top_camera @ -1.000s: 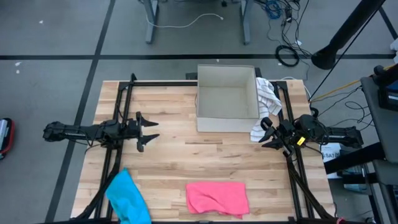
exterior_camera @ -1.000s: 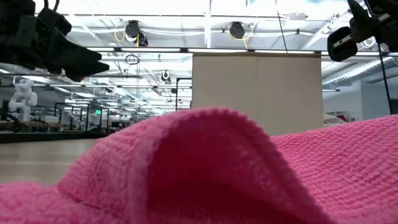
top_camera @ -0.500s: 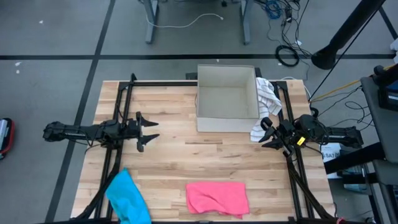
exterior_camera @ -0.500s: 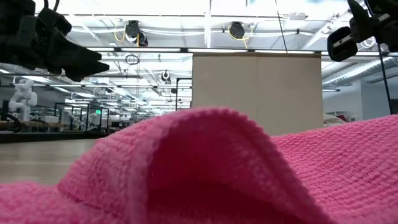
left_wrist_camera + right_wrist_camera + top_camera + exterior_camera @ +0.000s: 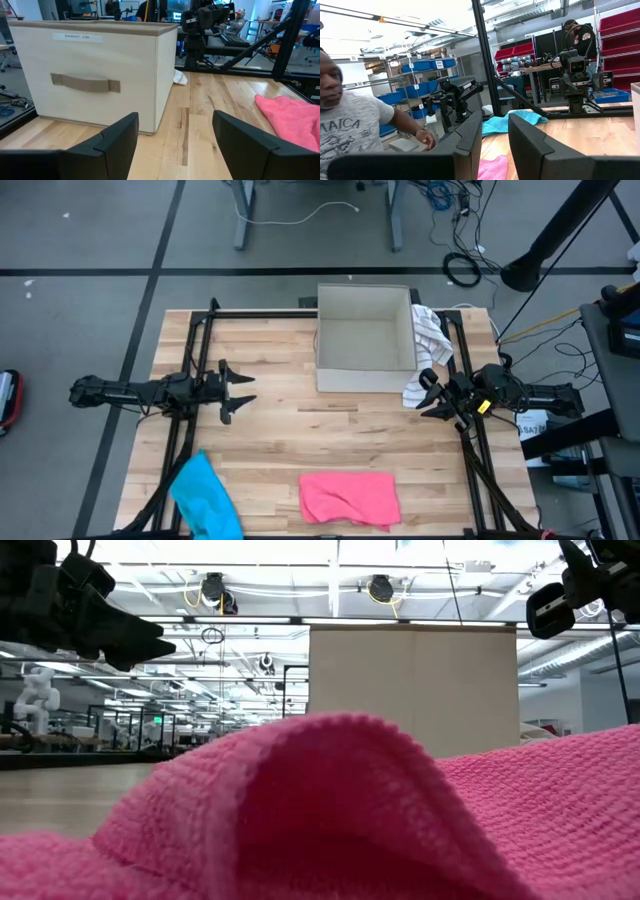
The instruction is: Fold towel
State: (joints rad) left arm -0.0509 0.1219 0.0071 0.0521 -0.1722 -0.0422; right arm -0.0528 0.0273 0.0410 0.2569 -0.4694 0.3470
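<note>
A pink towel [image 5: 348, 497] lies rumpled on the wooden table near its front edge, with a raised fold [image 5: 350, 810] close to the low camera. My left gripper [image 5: 240, 390] hovers open at the table's left side, pointing level toward the right; the towel [image 5: 290, 120] lies off to one side of its fingers. My right gripper [image 5: 425, 395] hovers at the right side, pointing toward the left, with a narrow gap [image 5: 495, 125] between its fingers and nothing in it. Neither gripper touches any cloth.
A beige fabric basket [image 5: 365, 340] stands at the far centre, with a white striped cloth [image 5: 425, 350] draped at its right side. A blue towel [image 5: 205, 495] lies at the near left corner. A person [image 5: 350, 125] stands beyond the table's left side.
</note>
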